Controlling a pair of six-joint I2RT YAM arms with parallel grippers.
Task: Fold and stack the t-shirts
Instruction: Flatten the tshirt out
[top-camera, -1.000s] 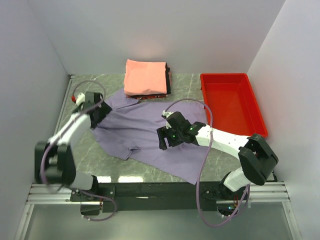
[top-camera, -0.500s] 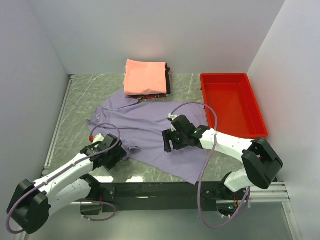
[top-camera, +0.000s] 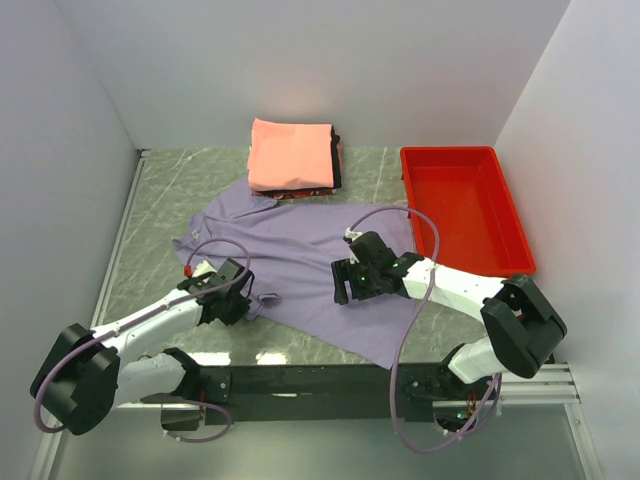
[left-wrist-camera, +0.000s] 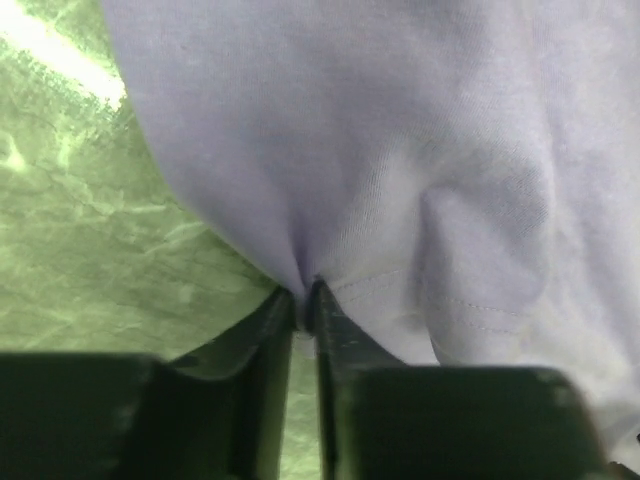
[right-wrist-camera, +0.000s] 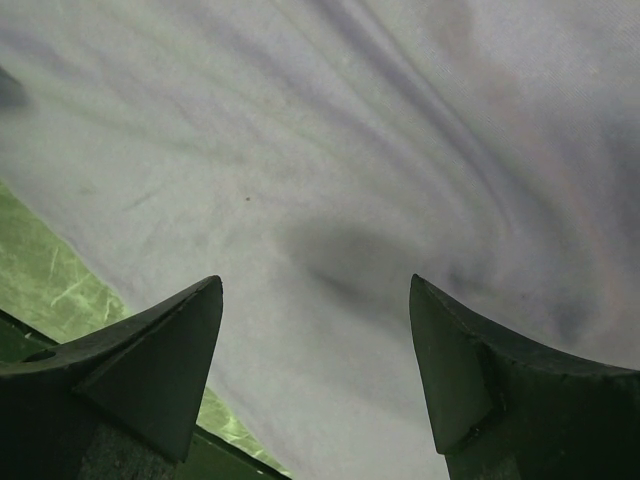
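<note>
Top: lavender t-shirt spread mid-worktop, folded stack far behind. Left gripper at near-left sleeve; right gripper over shirt middle.
Left wrist: jaws pinch cloth fold. Soft, light, drapes; take hems.
Right wrist: jaws spread over cloth, gripping nothing.

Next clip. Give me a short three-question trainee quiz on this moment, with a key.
1. True or false: the left gripper is pinching the lavender t-shirt.
2. The right gripper is: A) shut on cloth, B) open above that shirt, C) out of view.
3. Fill in: the top shirt of the folded stack is ___.
Key: 1 true; 2 B; 3 salmon-pink.
</note>
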